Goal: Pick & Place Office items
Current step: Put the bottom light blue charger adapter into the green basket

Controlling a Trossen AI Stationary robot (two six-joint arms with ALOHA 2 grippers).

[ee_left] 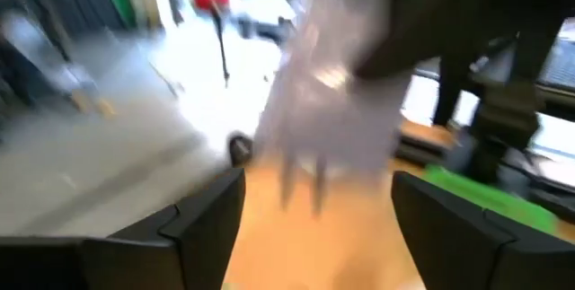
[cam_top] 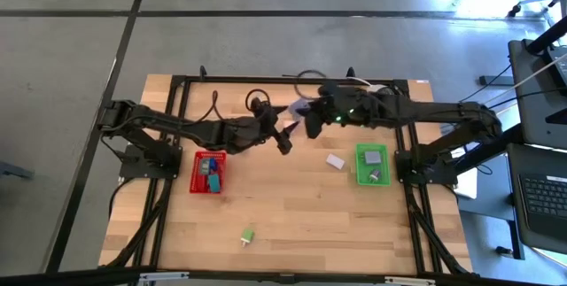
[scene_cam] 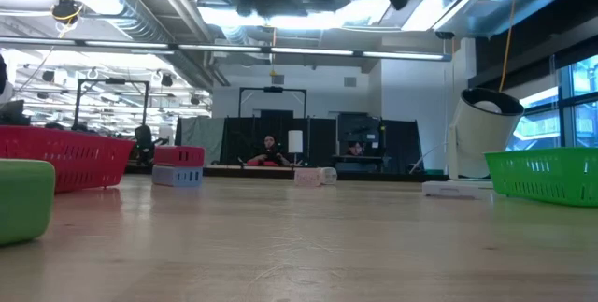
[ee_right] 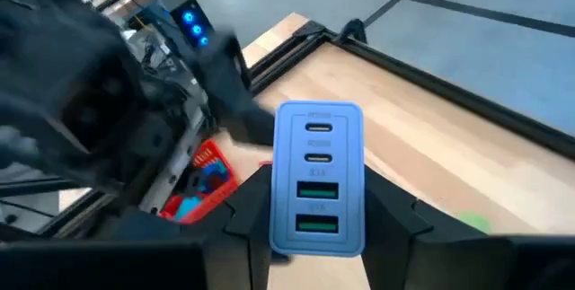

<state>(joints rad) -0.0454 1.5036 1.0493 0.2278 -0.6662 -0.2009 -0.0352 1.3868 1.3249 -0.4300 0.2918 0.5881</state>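
Two end effectors meet above the surface's far edge: the right end effector (ee_right: 316, 227) clamps the lavender charger block (ee_right: 318, 178); the left end effector (ee_left: 314, 209) stands apart. Pulling away crookedly could dislodge it.

1. A pale blue charger block (ee_right: 318, 179) with four ports on its face sits upright, clamped in the right hand (ee_right: 316, 202) above the worktop (cam_top: 292, 211).
2. A small green piece (cam_top: 248, 235) lies alone near the front edge.
3. A pale block (cam_top: 335, 161) lies beside the green tray (cam_top: 371, 178).
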